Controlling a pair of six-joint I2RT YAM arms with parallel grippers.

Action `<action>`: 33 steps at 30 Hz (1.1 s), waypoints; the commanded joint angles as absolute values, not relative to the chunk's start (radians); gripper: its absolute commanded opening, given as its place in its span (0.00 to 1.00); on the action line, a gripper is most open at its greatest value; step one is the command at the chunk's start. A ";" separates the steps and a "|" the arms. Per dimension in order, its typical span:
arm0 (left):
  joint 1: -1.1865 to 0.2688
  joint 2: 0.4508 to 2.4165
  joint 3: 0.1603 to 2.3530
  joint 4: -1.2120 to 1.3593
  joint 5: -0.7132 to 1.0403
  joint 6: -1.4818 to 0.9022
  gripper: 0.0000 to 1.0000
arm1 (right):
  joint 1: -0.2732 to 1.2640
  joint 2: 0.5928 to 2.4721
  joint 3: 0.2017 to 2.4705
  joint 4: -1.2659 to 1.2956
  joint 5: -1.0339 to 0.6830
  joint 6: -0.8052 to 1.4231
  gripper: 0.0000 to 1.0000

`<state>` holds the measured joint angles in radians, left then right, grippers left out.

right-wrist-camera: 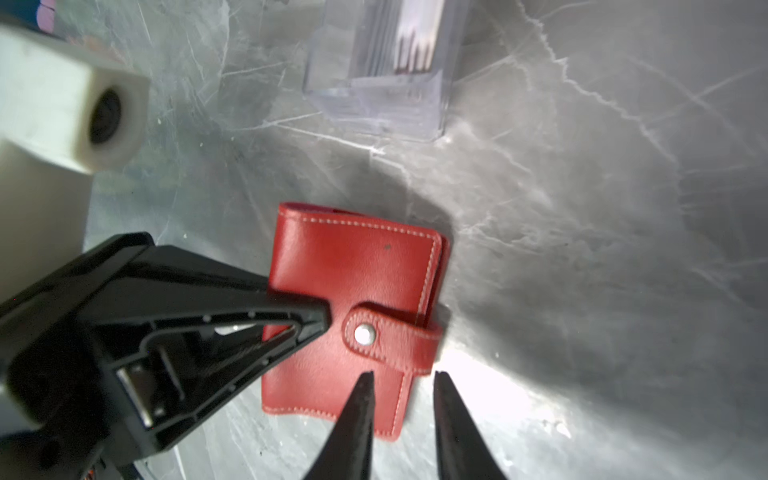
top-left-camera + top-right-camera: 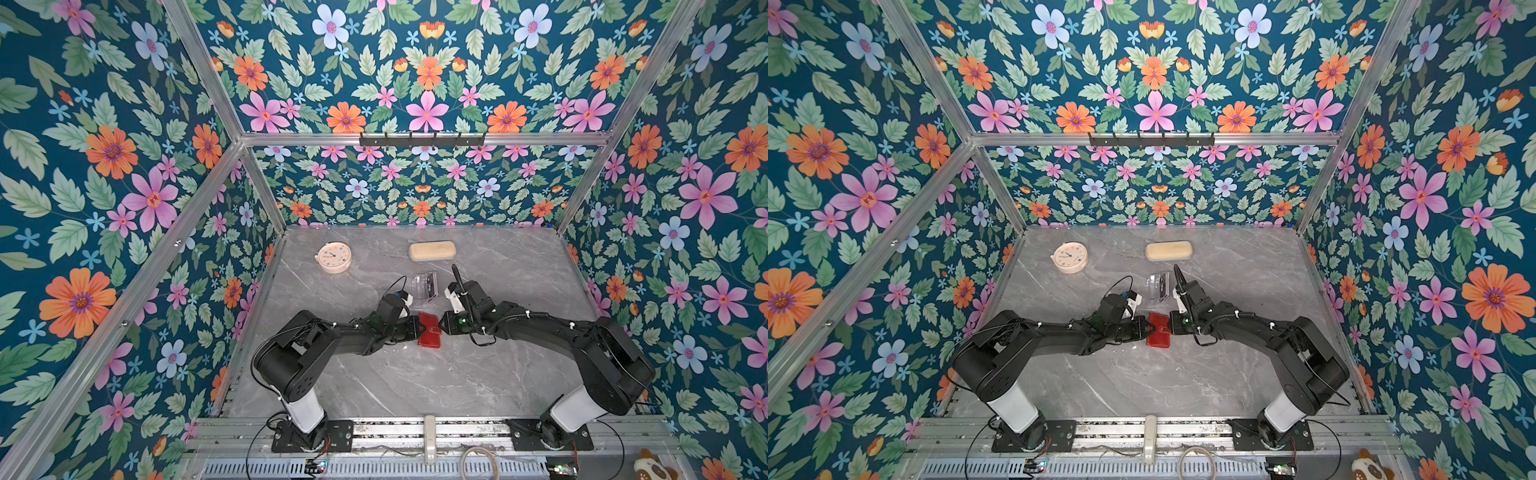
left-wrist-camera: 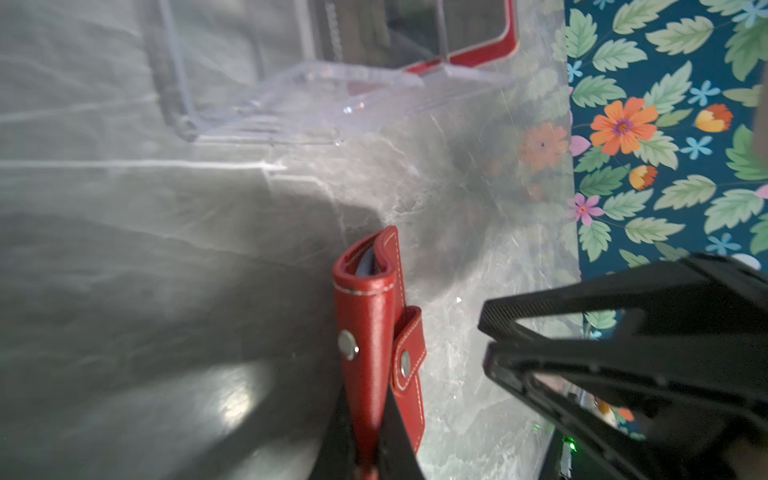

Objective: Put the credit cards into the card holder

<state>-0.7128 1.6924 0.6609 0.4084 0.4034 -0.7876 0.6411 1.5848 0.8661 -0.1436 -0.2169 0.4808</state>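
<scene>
Bimanual workspace seen from above and from both wrists. The card holder (image 2: 429, 330) (image 2: 1158, 330) is held just above the grey marble table (image 2: 415, 382) at centre, between the two arms and just in front of the clear acrylic stand (image 2: 424, 286).

The left gripper (image 3: 368, 399) (image 2: 417, 328) is clenched on the card holder (image 3: 365, 316): in the left wrist view red leather is pinched between its black fingers (image 3: 397, 419). In the right wrist view its tip rests on the front cover beside the snap tab (image 1: 386, 338), which crosses the cover of the card holder (image 1: 353, 257).

The right gripper (image 1: 404, 374) (image 2: 442, 326) stands released, its jaws apart and grasping nothing. Its fingertips (image 1: 365, 380) hover over the holder's near edge, next to the tab.

The credit cards (image 1: 411, 41) (image 2: 428, 286) stand on edge inside the acrylic stand, apart from the holder. A red-bordered card shows through its wall in the left wrist view.

Farther back on the table stand a pale round clock (image 2: 333, 257) and a beige oblong case (image 2: 432, 250), well apart from both grippers.
</scene>
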 commanded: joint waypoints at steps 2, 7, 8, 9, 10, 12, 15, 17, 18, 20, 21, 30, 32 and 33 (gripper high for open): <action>-0.718 1.681 0.665 0.360 0.344 -0.815 0.06 | 0.670 1.606 0.898 -0.183 -0.199 0.468 0.34; -0.727 1.685 0.661 0.370 0.348 -0.833 0.06 | 0.700 1.649 0.936 -0.177 -0.195 0.472 0.39; -0.727 1.686 0.662 0.372 0.350 -0.834 0.06 | 0.703 1.681 0.944 -0.176 -0.196 0.474 0.40; -0.728 1.685 0.663 0.372 0.351 -0.835 0.06 | 0.707 1.696 0.951 -0.179 -0.195 0.475 0.40; -0.728 1.684 0.663 0.373 0.351 -0.834 0.06 | 0.709 1.709 0.959 -0.182 -0.191 0.478 0.40; -0.729 1.683 0.663 0.372 0.354 -0.834 0.05 | 0.715 1.723 0.970 -0.186 -0.182 0.478 0.40; -0.730 1.683 0.663 0.373 0.354 -0.835 0.05 | 0.723 1.746 0.991 -0.204 -0.163 0.477 0.41; -0.730 1.683 0.664 0.374 0.357 -0.834 0.05 | 0.726 1.764 1.007 -0.227 -0.145 0.474 0.40; -0.730 1.684 0.664 0.376 0.360 -0.835 0.05 | 0.729 1.772 1.015 -0.235 -0.136 0.472 0.41; -0.730 1.686 0.662 0.378 0.362 -0.834 0.05 | 0.739 1.790 1.034 -0.266 -0.107 0.462 0.40; -0.730 1.687 0.662 0.378 0.362 -0.835 0.05 | 0.747 1.797 1.043 -0.282 -0.082 0.458 0.40; -0.733 1.688 0.654 0.375 0.359 -0.830 0.05 | 0.775 1.823 1.098 -0.382 0.078 0.479 0.22; -0.732 1.688 0.653 0.372 0.356 -0.830 0.05 | 0.775 1.809 1.094 -0.379 0.095 0.490 0.18; -0.732 1.687 0.653 0.371 0.356 -0.829 0.05 | 0.774 1.805 1.091 -0.375 0.098 0.493 0.16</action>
<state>-0.7307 1.6886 0.6567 0.3893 0.3405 -0.8375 0.7780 1.8099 1.0992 -0.3325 -0.0029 0.4648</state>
